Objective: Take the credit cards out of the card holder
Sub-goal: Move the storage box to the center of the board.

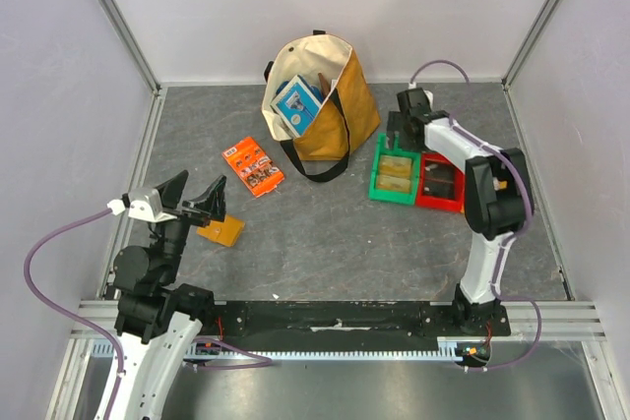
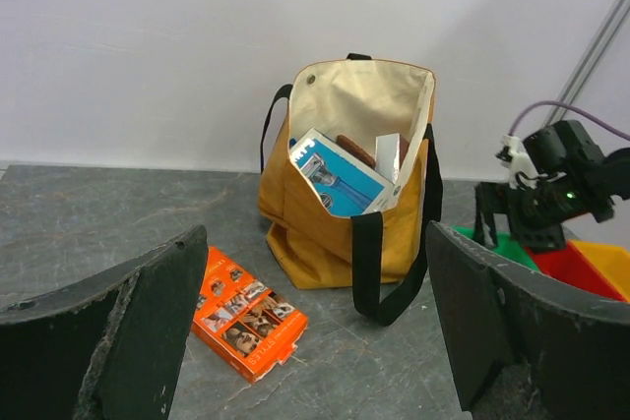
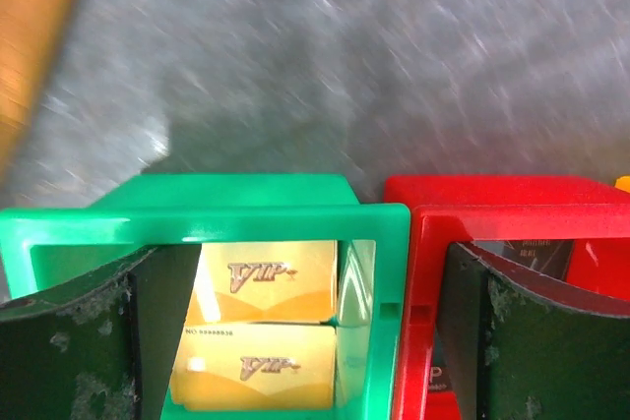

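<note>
Left pincer (image 1: 205,184): spread wide, holding nothing, held high over the left part of the grey tabletop (image 1: 345,238) and pointing toward the far wall. Well below, on its near-right side, the card holder (image 1: 224,233): flat, orange-tan, lying on the tabletop, partly hidden by one finger in the overhead view. Not touching the pincer, and no telling what sits inside. Out of sight in the left wrist view. Farther back, apart from the holder, an orange printed packet (image 1: 253,166), lying flat. Behind that, near the middle of the back edge, a mustard tote bag (image 1: 330,120) with cream lining and black straps, standing with its mouth open. Inside it, a blue-and-white box (image 1: 296,105) leaning on edge. Right pincer (image 3: 305,253): likewise spread wide and empty, hanging over the far rims of a green bin (image 3: 246,215) and a red bin (image 3: 492,215) set touching side by side, one finger on the green side, the other on the red side. In the green bin, two gold cards (image 3: 266,277) marked VIP, one behind the other. In the red bin, a dark card (image 3: 527,251), mostly hidden.
</note>
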Controlling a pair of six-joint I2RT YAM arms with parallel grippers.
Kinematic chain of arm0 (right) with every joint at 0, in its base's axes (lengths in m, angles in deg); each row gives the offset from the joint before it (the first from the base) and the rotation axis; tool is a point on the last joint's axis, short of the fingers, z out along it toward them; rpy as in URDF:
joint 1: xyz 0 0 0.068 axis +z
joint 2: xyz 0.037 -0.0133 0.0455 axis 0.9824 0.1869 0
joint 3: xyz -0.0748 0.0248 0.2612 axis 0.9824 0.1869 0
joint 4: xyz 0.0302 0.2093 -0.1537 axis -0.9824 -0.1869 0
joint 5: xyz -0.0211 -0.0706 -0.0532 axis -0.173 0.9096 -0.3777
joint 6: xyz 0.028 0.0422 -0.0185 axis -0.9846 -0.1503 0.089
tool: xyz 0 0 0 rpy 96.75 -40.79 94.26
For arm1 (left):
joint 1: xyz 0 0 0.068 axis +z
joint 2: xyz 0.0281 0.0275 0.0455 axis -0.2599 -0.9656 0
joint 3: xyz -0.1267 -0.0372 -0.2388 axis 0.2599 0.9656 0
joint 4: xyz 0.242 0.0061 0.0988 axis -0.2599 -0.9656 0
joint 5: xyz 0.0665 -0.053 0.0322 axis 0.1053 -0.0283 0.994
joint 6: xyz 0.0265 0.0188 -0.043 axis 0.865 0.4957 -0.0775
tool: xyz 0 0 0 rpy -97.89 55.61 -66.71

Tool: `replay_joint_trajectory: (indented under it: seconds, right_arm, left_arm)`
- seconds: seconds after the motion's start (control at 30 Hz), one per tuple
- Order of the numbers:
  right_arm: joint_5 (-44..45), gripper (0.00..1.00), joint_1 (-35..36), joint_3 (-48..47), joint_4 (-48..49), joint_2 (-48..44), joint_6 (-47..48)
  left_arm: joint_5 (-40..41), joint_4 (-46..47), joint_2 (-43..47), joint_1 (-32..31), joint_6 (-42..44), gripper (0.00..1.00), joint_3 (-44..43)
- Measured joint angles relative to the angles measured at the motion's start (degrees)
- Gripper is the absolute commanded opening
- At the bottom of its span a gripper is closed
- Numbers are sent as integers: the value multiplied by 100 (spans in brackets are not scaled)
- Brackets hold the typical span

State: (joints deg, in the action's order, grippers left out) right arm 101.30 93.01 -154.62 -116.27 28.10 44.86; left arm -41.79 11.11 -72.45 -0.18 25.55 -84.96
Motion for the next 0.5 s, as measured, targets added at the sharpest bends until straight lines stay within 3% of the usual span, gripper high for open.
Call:
replay_joint_trajectory:
  seconds: [0.27,0.4,0.5]
  right_arm:
    - [0,98,315,-1150,181,774,188]
    - [-4,98,291,-1104,125,463,240]
    - [-15,98,286,-638,114,-380,256]
  left_arm:
    - [0,-28,-118,0,0,97,0]
    - [2,-68,-254,0,-2,99,-44]
    - [48,-166,-472,0,-68,99,-118]
